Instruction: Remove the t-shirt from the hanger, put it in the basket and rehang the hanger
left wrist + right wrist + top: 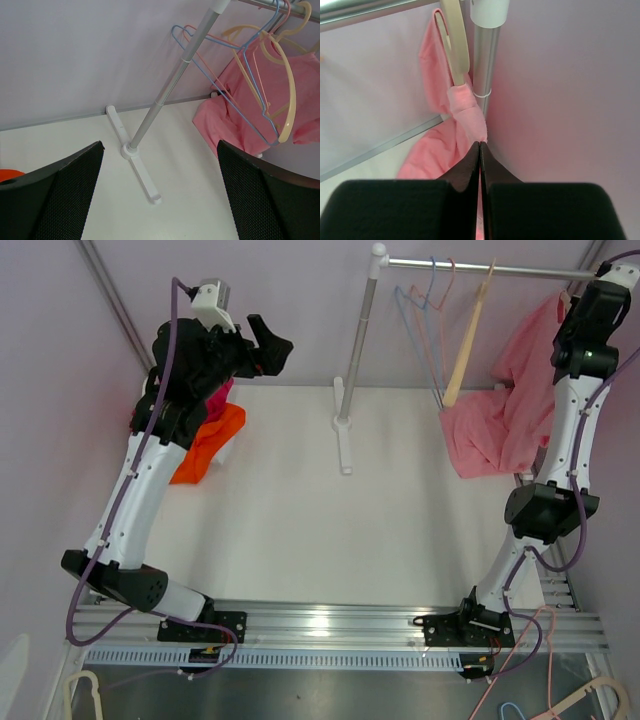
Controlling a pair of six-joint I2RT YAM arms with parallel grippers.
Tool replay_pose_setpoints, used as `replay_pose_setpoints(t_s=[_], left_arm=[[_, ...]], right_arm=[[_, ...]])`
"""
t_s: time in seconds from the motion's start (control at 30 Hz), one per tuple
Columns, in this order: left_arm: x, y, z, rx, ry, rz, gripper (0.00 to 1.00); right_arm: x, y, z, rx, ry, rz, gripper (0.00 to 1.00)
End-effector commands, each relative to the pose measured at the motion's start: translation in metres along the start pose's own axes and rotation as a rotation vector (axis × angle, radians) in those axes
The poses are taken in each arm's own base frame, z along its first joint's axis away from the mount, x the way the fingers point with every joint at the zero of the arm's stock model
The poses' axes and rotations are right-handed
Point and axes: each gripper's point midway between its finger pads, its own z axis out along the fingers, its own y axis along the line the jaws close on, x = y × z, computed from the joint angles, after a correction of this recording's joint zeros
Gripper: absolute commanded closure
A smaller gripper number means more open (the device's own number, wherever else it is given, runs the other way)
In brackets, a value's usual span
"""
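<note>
A pink t-shirt [500, 410] hangs by one shoulder from a cream hanger [465, 350] on the rail, and its lower part is piled on the table. My right gripper [566, 306] is up at the rail's right end. In the right wrist view it [480, 143] is shut on a fold of the t-shirt [465, 107] just below the tip of the hanger [455, 40], and pink cloth shows between the fingers. My left gripper [272, 345] hovers high at the back left, open and holding nothing. The left wrist view shows the t-shirt [235, 125] and the hanger [289, 95] from afar.
The rack's post [355, 350] and white foot [343, 440] stand at mid-table, with the rail [480, 267] running right. Bare blue and pink wire hangers [420, 320] hang on it. Orange and magenta clothes [205, 440] lie at the left. The right post [482, 60] is next to my right gripper.
</note>
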Motion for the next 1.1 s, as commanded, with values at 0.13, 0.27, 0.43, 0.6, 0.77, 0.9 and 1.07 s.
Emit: replay_pose_setpoints(t_s=[0.13, 0.27, 0.43, 0.6, 0.77, 0.9, 1.07], left_arm=[[-0.004, -0.007, -0.003, 0.024, -0.024, 0.018, 0.01], [-0.001, -0.006, -0.004, 0.024, -0.019, 0.015, 0.00], [0.001, -0.006, -0.004, 0.023, -0.016, 0.012, 0.00], [0.002, -0.007, -0.005, 0.029, -0.019, 0.011, 0.00], [0.002, -0.008, -0.007, 0.031, -0.020, 0.013, 0.00], [0.004, -0.009, -0.007, 0.035, -0.017, 0.013, 0.00], [0.006, -0.011, -0.005, 0.038, -0.011, 0.012, 0.01]], right_arm=[[-0.021, 0.020, -0.044, -0.175, -0.010, 0.094, 1.00], [-0.020, 0.041, -0.049, -0.283, 0.005, 0.121, 1.00], [-0.010, 0.059, -0.059, -0.319, 0.047, 0.123, 1.00], [-0.001, 0.058, -0.073, -0.307, 0.079, 0.121, 1.00], [0.003, 0.063, -0.099, -0.309, 0.081, 0.105, 1.00], [0.003, 0.058, -0.121, -0.302, 0.078, 0.112, 1.00], [0.015, 0.062, -0.134, -0.329, 0.104, 0.122, 1.00]])
